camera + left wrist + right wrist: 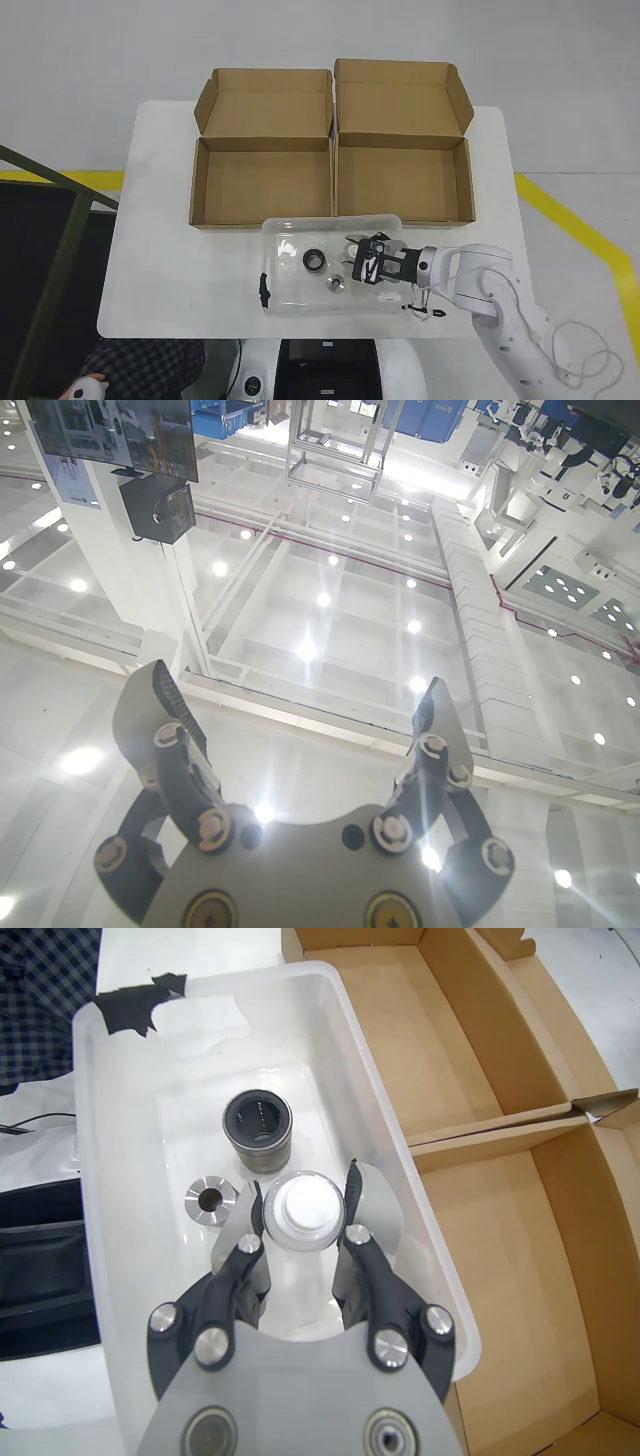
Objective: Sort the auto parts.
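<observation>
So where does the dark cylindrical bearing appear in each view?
Top view: bearing near the middle of the clear bin.
Right wrist view: bearing upright, beyond the right gripper holding a white-capped bottle.
Left wrist view: faces the ceiling, away from the table.
Shared landmark: the clear bin.

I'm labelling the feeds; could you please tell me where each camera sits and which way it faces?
Top view: above the arms, looking down at table, cardboard boxes and clear bin; right arm shows.
Left wrist view: on the left wrist, facing the ceiling; open left tool shows.
Right wrist view: on the right wrist, looking into the bin; right tool grips a white-capped part.
Shared: top and right wrist views both show bin and boxes.
</observation>
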